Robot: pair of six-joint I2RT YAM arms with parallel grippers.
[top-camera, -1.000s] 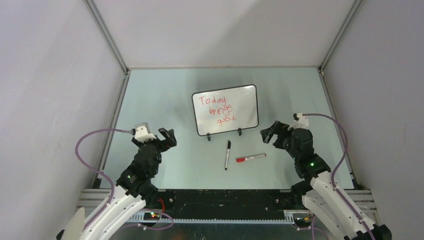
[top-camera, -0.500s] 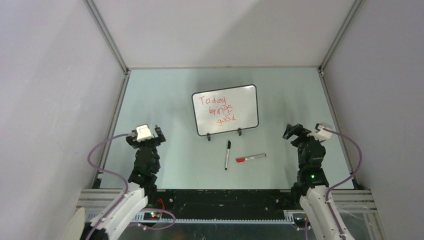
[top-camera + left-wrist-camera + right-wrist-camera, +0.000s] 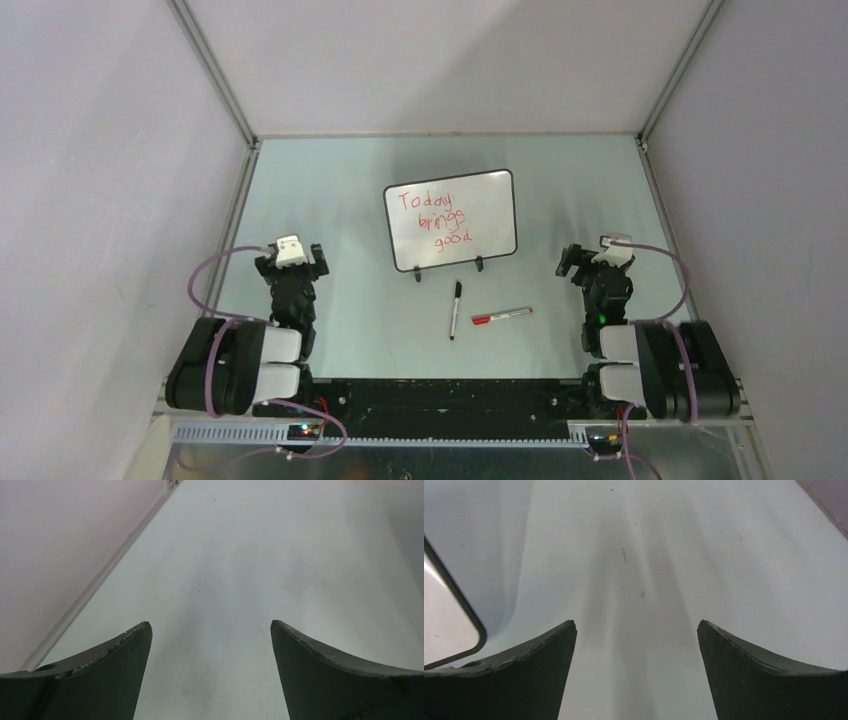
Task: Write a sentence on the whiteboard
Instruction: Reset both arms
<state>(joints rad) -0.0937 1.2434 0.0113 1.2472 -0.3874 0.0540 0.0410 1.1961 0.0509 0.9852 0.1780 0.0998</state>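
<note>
Top view: whiteboard [image 3: 451,220] stood on its two feet mid-bench, nearer the far edge, tilted back. The sentence [image 3: 437,216], in red, read "Today brings good" in three stacked lines. Black marker [image 3: 455,309] lay on the bench [image 3: 340,180] just in front of the board's feet, and red marker [image 3: 501,316] lay beside it to the right. They were apart, and neither touched the board. Left gripper [image 3: 290,262] sat near the left edge and right gripper [image 3: 592,260] near the right edge. Both arms were folded at the near edge, well apart from the board and markers.

Left wrist view: both fingers [image 3: 100,680] were spread wide with nothing between them, only bare bench surface below. The wall's foot ran along the left.

Right wrist view: fingers [image 3: 769,680] were spread wide and held nothing. The whiteboard's rounded black-framed corner [image 3: 471,622] showed at the left edge, clear of the fingers. There were a few small specks on the bench ahead.
</note>
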